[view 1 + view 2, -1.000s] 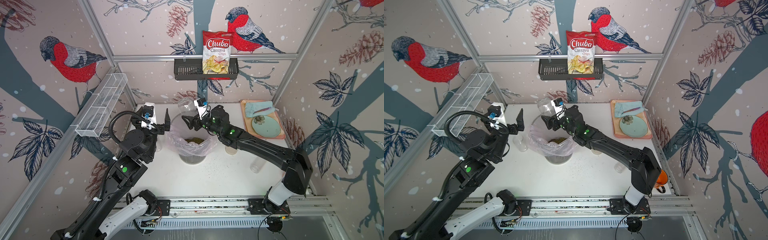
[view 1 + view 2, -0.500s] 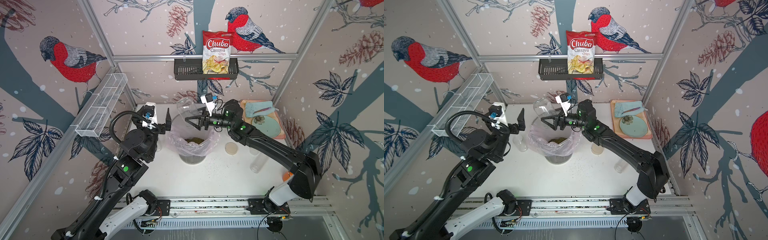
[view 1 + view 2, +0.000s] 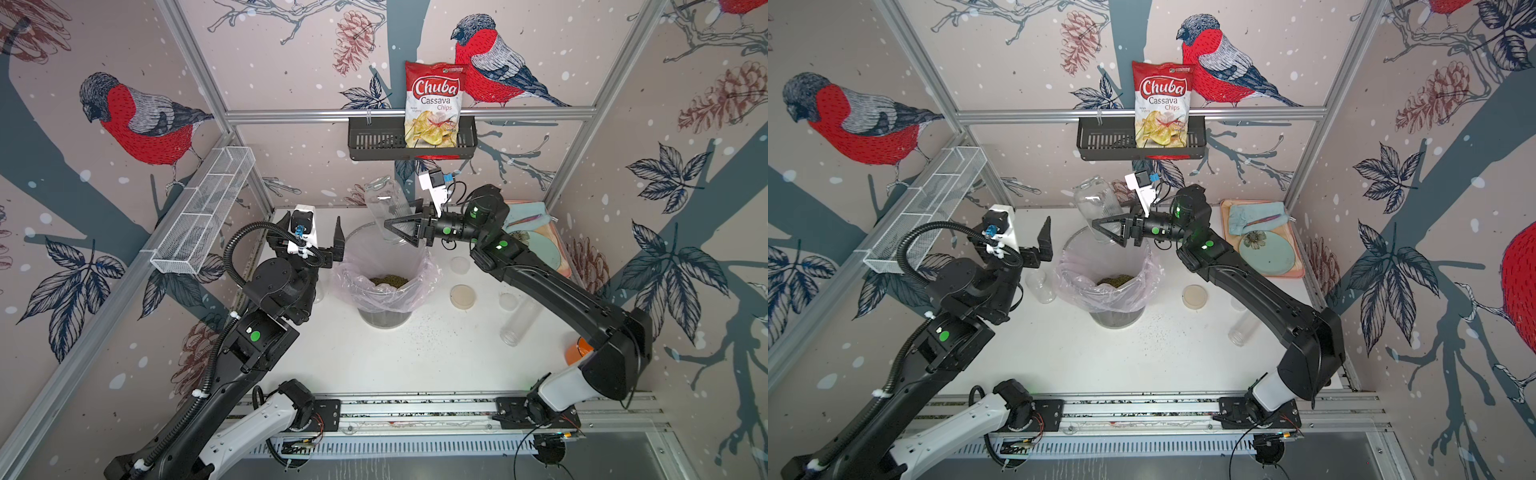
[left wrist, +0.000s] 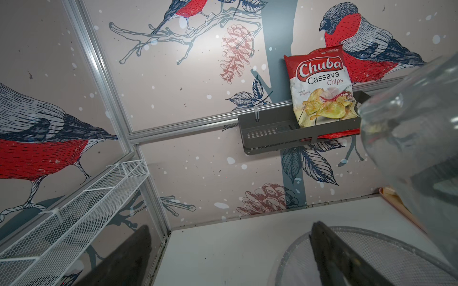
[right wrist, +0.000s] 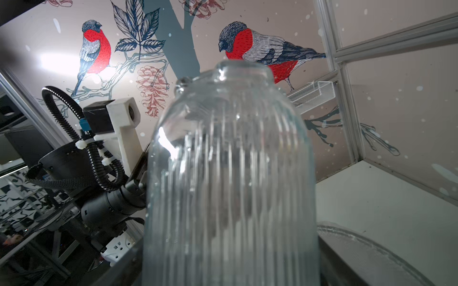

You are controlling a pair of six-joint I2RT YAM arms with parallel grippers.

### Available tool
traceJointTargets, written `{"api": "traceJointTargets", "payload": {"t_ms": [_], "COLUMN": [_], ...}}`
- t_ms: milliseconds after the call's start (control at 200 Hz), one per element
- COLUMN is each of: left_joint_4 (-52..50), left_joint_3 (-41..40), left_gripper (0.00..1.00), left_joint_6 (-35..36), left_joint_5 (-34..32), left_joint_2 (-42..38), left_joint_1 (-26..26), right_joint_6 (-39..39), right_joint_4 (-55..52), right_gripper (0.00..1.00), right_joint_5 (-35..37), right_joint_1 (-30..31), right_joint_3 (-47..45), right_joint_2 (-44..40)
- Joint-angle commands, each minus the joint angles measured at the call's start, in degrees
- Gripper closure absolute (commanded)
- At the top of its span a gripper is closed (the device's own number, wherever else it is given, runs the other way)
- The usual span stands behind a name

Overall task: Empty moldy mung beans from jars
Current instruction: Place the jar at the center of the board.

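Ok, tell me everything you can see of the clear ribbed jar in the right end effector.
The clear ribbed jar, glass by its look, has round shoulders, a narrow neck and an open, lidless mouth; it looks empty. The right end effector grips its lower body and holds it in the air above the far rim of the pink-lined bin, mouth up, leaning slightly. Nothing else touches it.

Jar [image 5: 230, 173] clear, glossy, vertically ribbed; liner [image 3: 424, 274] thin crinkled translucent pink plastic film; desk [image 3: 415, 357] smooth matt white; chip bag [image 3: 434, 104] shiny printed foil; rack [image 3: 203, 216] white metal mesh; basket [image 3: 374, 141] matt black, slotted; frame rail [image 3: 291, 115] brushed aluminium.
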Motion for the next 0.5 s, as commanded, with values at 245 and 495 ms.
{"api": "traceJointTargets", "payload": {"t_ms": [245, 495], "left_joint_4": [7.02, 9.2], "left_joint_3": [-0.84, -3.7], "left_gripper": [0.03, 0.03], "left_joint_6": [0.76, 0.84], "left_joint_5": [-1.84, -0.83], "left_joint_2": [1.53, 1.66], "left_joint_1": [0.6, 0.85], "right_joint_6": [-8.69, -8.16], "right_joint_4": [-27.66, -44.89], "right_gripper": [0.7, 0.7], "right_joint_5": [25.2, 38.52], "right_joint_1": [-4.15, -9.58], "right_joint_3": [11.08, 17.8], "right_joint_2": [-3.95, -3.88]}}
